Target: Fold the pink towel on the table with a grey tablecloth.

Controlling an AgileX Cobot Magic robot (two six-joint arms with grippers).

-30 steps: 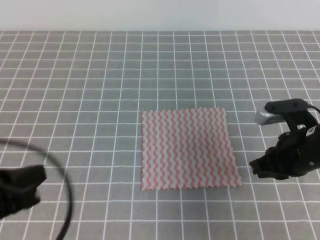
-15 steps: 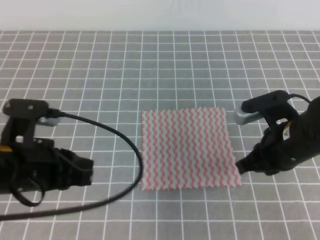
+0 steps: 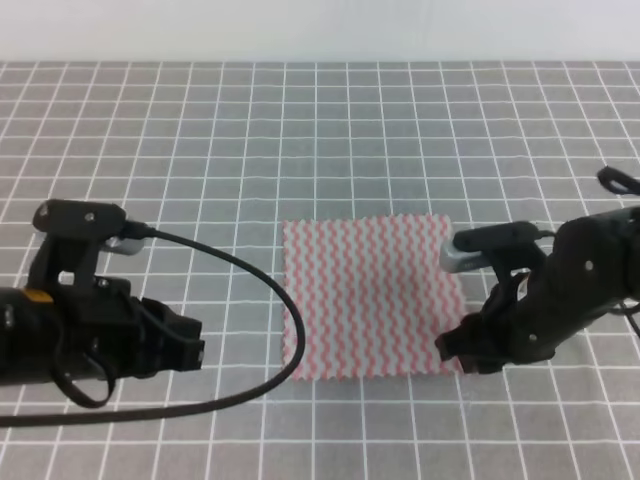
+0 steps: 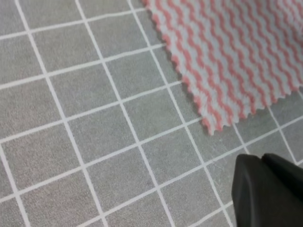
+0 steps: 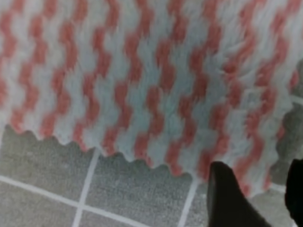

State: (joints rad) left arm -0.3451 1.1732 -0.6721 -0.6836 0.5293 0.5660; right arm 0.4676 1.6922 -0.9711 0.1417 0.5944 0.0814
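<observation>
The pink towel point(image 3: 370, 295) lies flat on the table with a grey tablecloth point(image 3: 200, 150), a little right of centre. My right gripper point(image 3: 457, 351) hangs over the towel's near right corner. In the right wrist view, the right gripper point(image 5: 260, 189) is open with its fingers point(image 5: 227, 196) straddling that serrated corner of the towel point(image 5: 142, 71). My left gripper point(image 3: 196, 350) is low over the cloth, well left of the towel's near left corner. In the left wrist view, the left gripper point(image 4: 262, 163) looks shut and empty, with the towel corner point(image 4: 227, 61) ahead of it.
A black cable point(image 3: 240, 270) loops from the left arm across the tablecloth and turns back left near the towel's left edge. A white wall point(image 3: 320, 30) borders the table's far edge.
The left arm came in from the lower left and moved right toward the towel. The right gripper moved left and down onto the towel's near right corner.
</observation>
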